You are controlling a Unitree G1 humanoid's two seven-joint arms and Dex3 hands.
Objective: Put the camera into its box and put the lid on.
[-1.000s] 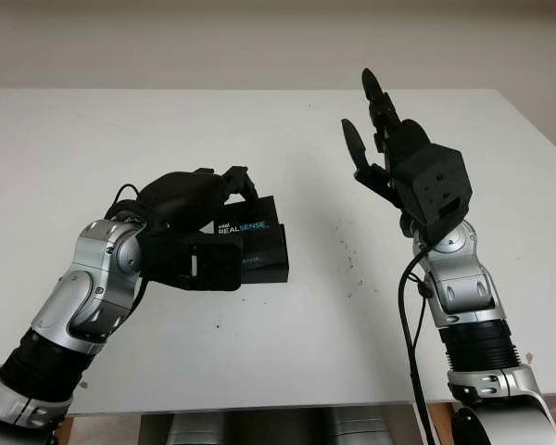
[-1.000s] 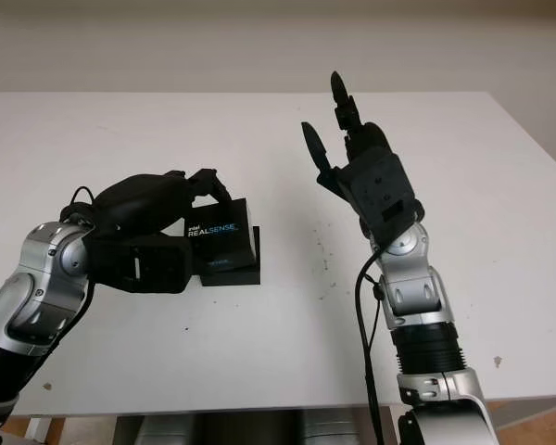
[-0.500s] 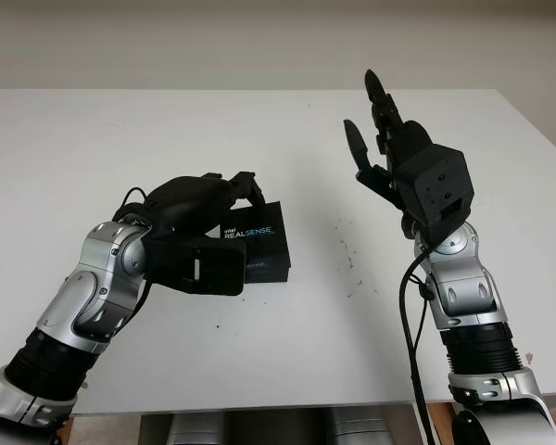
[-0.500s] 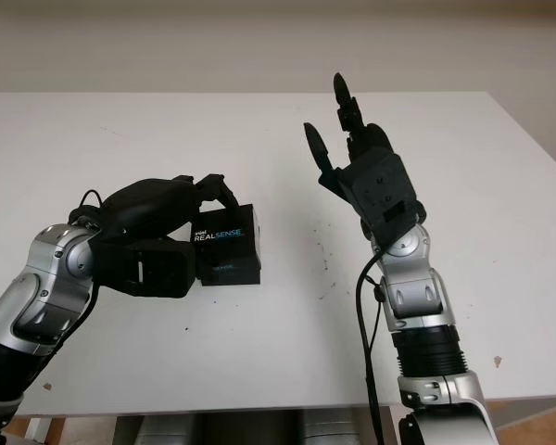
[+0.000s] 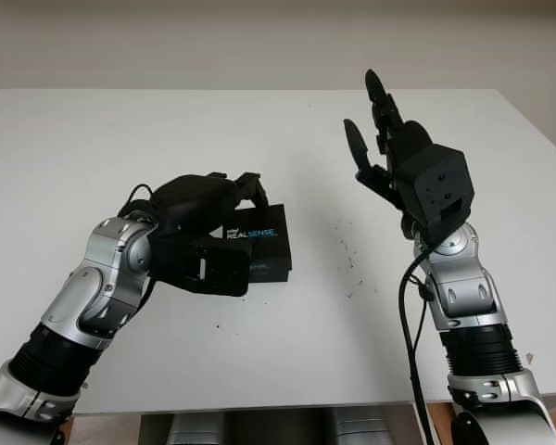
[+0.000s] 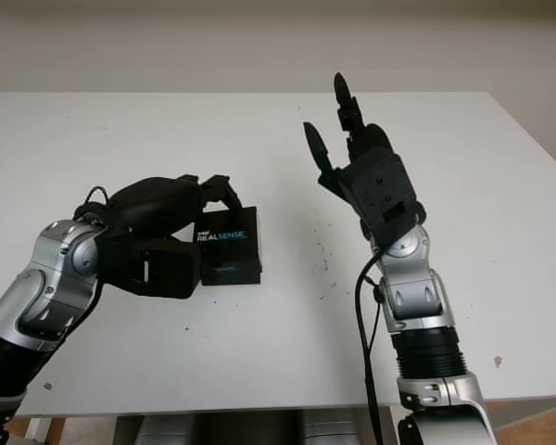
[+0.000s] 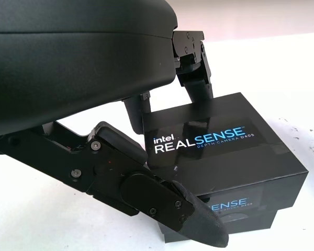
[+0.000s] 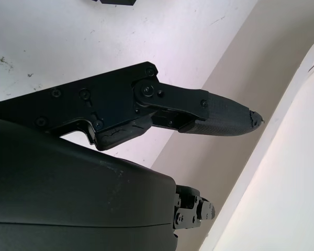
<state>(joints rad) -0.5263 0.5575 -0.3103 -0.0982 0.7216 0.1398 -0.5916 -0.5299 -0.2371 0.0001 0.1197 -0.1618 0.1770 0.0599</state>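
Fingers (image 7: 199,86) of your left hand (image 5: 208,199) curl over the far edge of the lid (image 5: 257,228), with the thumb (image 7: 162,201) against its near side, so that hand pinches the lid between them. From the head camera you find this at the centre left of the frame, the hand's shell covering the lid's left end. The left wrist view gives you what the head views hide: the lid sits tilted on the black box (image 7: 261,212), not seated, with a second line of print on the lid's front face showing above its lower edge. The lid's top bears the words "intel REALSENSE" in white and blue. Its long axis runs roughly left to right across the head frames, print reading toward you, and the box stands on the white counter (image 5: 287,324).

Your right hand (image 5: 375,139) is open, raised above the counter at the upper right of the head frames, fingers pointing up and away, well apart from the box. Small dark specks (image 5: 350,264) mark the counter between the two arms.
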